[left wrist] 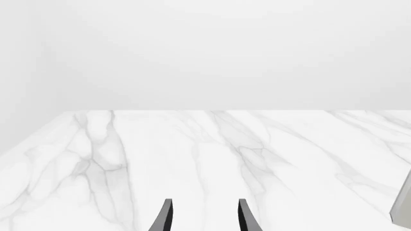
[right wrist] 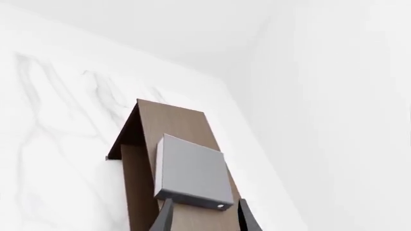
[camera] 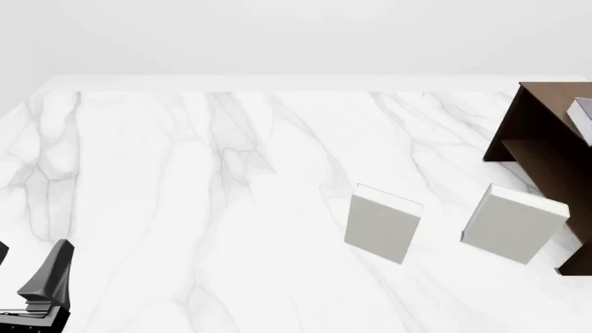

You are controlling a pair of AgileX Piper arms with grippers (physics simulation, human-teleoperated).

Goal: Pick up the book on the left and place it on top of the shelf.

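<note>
A white marble table [camera: 185,180] with grey veins is seen before pale, bare walls.

The book [right wrist: 192,173], flat and grey-faced, is seen lying on the dark brown shelf [right wrist: 176,120] top at far right, just ahead of the right gripper [right wrist: 204,214], fingers apart. The left gripper [left wrist: 204,215] is held apart, empty. Two pale books [camera: 384,222] are stood mid-table.

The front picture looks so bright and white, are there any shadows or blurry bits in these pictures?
Front view: sharp all over, flat even light, hardly any shadow under the two pale books on the marble table, no glare. Right wrist view: the book on the shelf looks crisp too. Left wrist view: clear, washed-out white, the left pincer shows as dark tips.
</note>
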